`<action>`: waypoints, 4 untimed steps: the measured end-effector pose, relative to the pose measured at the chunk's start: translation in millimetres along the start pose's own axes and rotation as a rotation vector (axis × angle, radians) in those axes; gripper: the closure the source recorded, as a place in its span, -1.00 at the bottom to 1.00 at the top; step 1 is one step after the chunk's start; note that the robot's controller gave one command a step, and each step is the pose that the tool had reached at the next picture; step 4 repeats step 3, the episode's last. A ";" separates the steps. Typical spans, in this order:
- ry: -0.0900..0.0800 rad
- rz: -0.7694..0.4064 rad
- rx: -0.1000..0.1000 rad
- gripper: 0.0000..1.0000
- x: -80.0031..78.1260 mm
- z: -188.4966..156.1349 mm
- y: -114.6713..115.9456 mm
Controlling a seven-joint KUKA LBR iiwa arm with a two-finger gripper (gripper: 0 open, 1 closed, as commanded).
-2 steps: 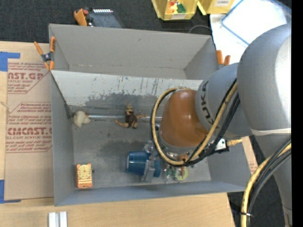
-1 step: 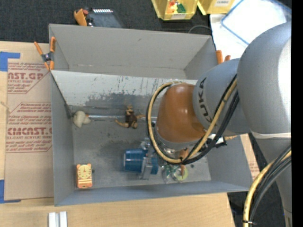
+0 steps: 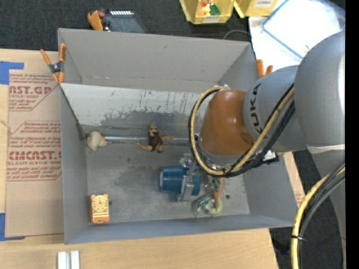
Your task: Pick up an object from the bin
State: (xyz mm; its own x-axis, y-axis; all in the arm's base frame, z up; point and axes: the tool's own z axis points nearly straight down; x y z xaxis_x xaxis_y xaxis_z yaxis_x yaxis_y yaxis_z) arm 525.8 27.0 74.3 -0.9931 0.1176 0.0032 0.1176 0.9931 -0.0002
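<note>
The pincer (image 3: 195,175) hangs low in the near right part of the bin (image 3: 73,167), mostly hidden under the arm's rounded orange cover (image 3: 223,122) and its looping cables (image 3: 196,116). Whether it is apart or together cannot be told, and nothing can be seen clamped in it. Just to the left shows one blue cylindrical thing on its side. Whether it is one of the pincer's own parts is hard to make out. One tangled green-and-white thing (image 3: 207,205) lies just in front. Well apart are three more things. One brown figure (image 3: 152,139) and one whitish round lump (image 3: 95,140) lie by the far wall, and one orange-and-yellow block (image 3: 99,208) sits in the near left corner.
</note>
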 end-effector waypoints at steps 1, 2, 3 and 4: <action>0.005 -0.008 -0.001 1.00 10.5 -54.7 -4.6; -0.008 0.084 -0.002 1.00 -21.1 -57.8 -10.8; 0.007 0.091 0.000 1.00 -12.8 -101.7 -6.2; 0.007 0.091 0.000 1.00 -12.8 -101.7 -6.2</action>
